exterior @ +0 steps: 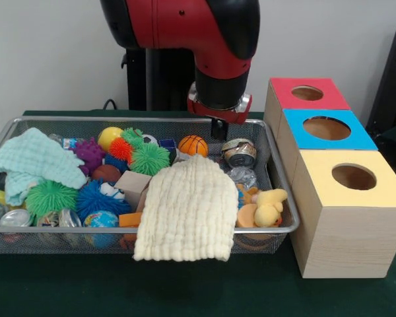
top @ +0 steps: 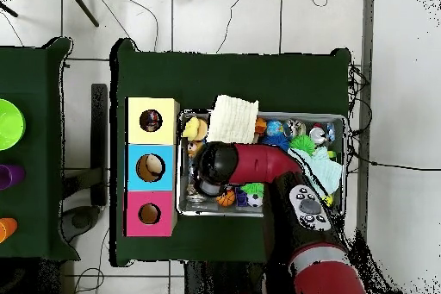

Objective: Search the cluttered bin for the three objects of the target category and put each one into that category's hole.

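We hover the gripper (exterior: 218,127) over the bin's (exterior: 277,198) far side near the crushed can (exterior: 239,152), scouting; jaws' state unreadable.

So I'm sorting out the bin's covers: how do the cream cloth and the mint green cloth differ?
The cream cloth lies spread flat and hangs over the wire bin at its front rim; the mint green cloth sits bunched and folded at one end, inside the bin. The cream cloth looks larger as it lies; the mint green one makes a smaller heap. Both have a crinkled weave and cover toys beneath.
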Controlling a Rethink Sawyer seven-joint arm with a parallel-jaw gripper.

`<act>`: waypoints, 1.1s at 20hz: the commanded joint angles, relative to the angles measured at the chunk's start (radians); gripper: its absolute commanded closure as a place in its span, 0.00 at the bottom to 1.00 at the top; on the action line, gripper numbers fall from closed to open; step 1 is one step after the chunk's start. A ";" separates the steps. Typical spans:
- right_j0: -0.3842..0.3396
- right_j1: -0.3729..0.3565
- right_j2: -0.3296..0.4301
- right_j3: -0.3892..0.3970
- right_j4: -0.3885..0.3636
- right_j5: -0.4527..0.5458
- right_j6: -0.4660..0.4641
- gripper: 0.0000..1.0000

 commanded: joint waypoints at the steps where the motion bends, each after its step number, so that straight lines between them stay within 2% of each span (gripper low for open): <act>1: -0.050 -0.033 0.045 -0.067 0.013 0.145 -0.061 1.00; 22: -0.127 0.002 0.116 -0.171 -0.041 0.267 -0.209 1.00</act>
